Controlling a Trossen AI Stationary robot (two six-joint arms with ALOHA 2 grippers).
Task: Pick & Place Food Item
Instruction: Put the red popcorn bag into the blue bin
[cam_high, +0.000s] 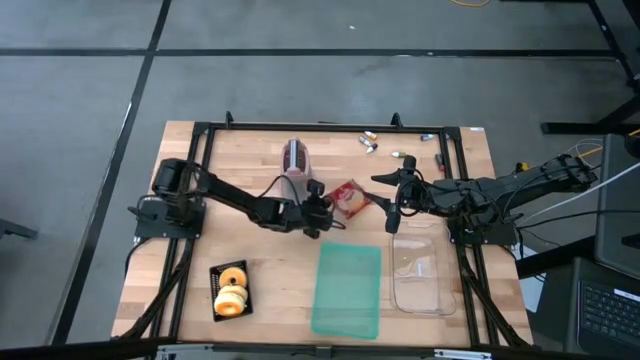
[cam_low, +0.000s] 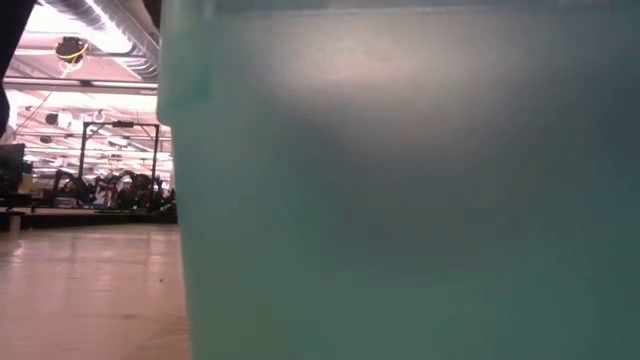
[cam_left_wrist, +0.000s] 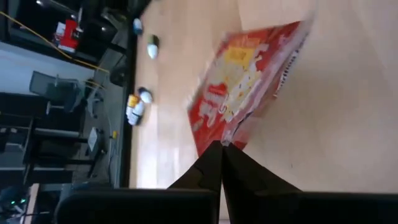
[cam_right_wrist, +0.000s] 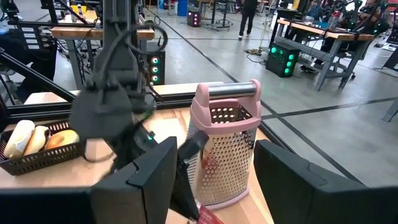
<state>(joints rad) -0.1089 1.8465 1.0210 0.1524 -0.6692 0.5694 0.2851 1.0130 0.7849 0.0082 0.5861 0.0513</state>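
Gripping the red snack packet (cam_left_wrist: 249, 87) by its edge mid-counter, our left end effector (cam_left_wrist: 222, 149) is clamped on it; right end effector (cam_right_wrist: 214, 168) waits apart. Next: lift toward the clear container (cam_high: 420, 270).

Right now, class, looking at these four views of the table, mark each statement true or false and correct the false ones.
1. The left hand is shut on the red snack packet. True.
2. The right hand is shut. False: it is open and empty.
3. The pink grater lies flat. False: it stands upright.
4. The black tray holds pastries. True.
5. The green lid covers the clear container. False: it lies beside it.
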